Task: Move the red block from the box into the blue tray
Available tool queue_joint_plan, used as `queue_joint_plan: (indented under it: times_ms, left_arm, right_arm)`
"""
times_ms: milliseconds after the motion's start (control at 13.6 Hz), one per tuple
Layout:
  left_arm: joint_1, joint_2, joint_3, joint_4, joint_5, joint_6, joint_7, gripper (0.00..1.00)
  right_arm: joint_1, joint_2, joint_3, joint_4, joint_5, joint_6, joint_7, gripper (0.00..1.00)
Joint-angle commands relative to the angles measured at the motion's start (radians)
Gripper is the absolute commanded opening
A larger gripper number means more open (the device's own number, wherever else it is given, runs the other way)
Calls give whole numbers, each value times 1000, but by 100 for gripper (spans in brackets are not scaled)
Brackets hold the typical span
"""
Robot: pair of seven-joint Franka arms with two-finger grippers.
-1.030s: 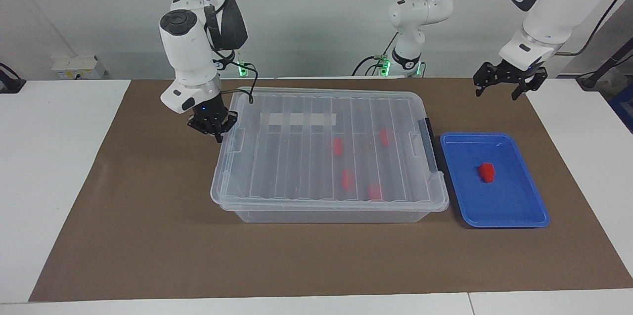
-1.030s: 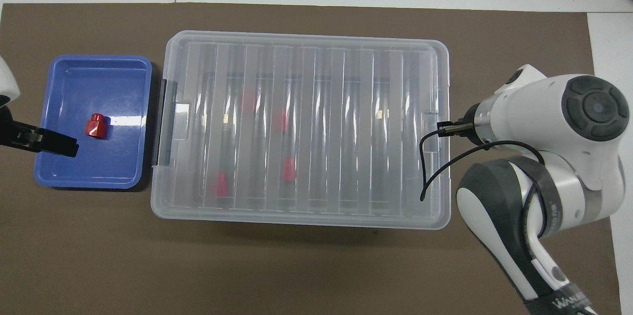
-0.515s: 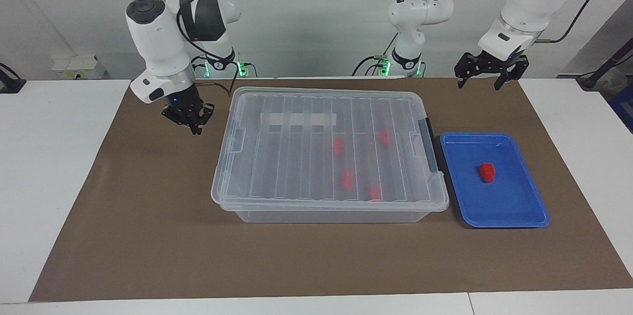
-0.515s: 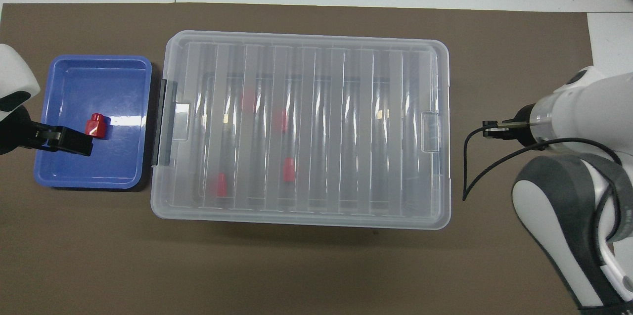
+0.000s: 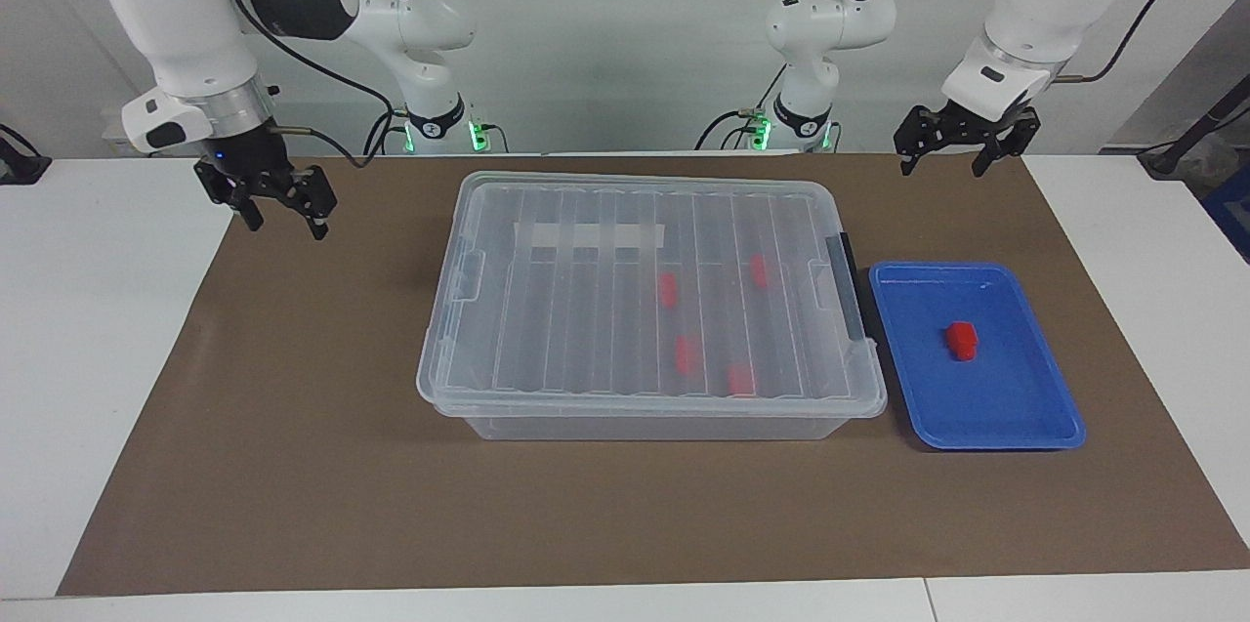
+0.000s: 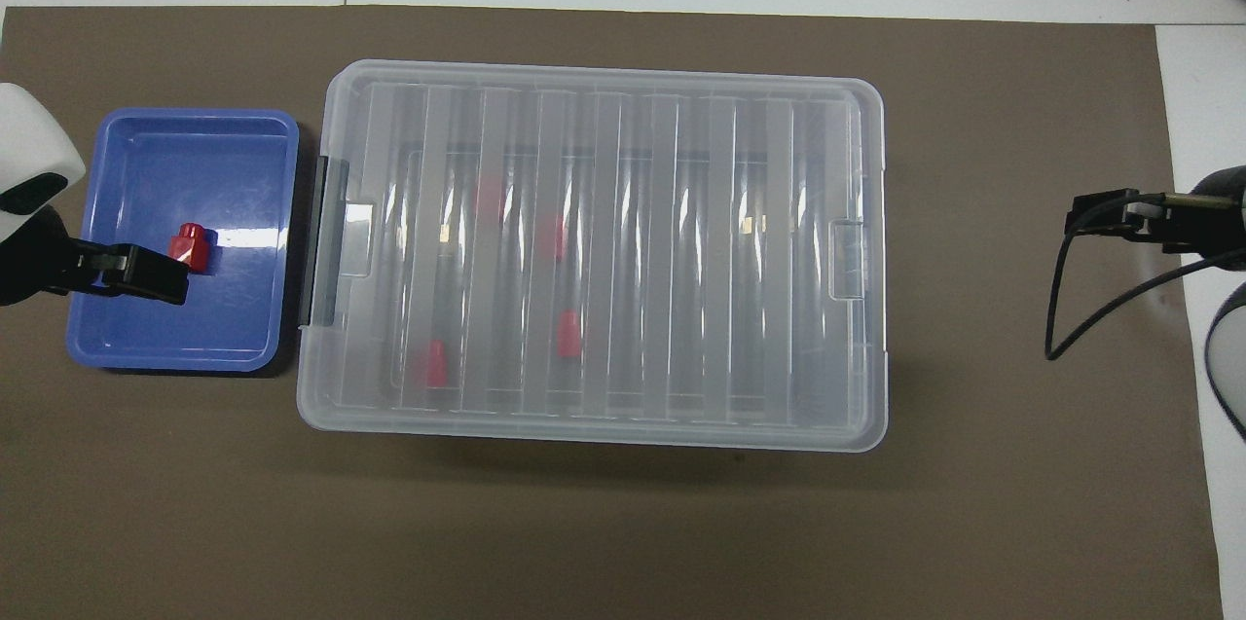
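Red block [image 5: 961,340] unmoved in tray; right gripper [image 5: 281,208] withdrew, jaws opened.

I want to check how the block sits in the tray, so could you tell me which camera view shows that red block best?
The facing view: the red block lies fully uncovered near the middle of the blue tray, with both grippers raised well clear of it. In the overhead view the open left gripper, up in the air, overlaps the block's edge.
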Motion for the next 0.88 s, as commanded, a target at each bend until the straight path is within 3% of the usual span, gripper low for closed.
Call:
queue_joint_plan:
  times_ms: [0,147,368,810]
  left_arm:
    - [-3,-13,2,-10,13,6,-19,100]
    - [2,-13,2,-11,13,6,-12,100]
    - [9,-13,4,-11,13,5,-16,100]
    - [12,-13,7,-10,13,5,-16,100]
  right_arm:
    - [-13,92,9,206,-1,-141,-19,100]
    - [-13,112,9,278,-1,-235,-19,100]
    - [7,75,12,257,1,-310,-16,100]
    - [4,71,14,243,19,-297,-26,100]
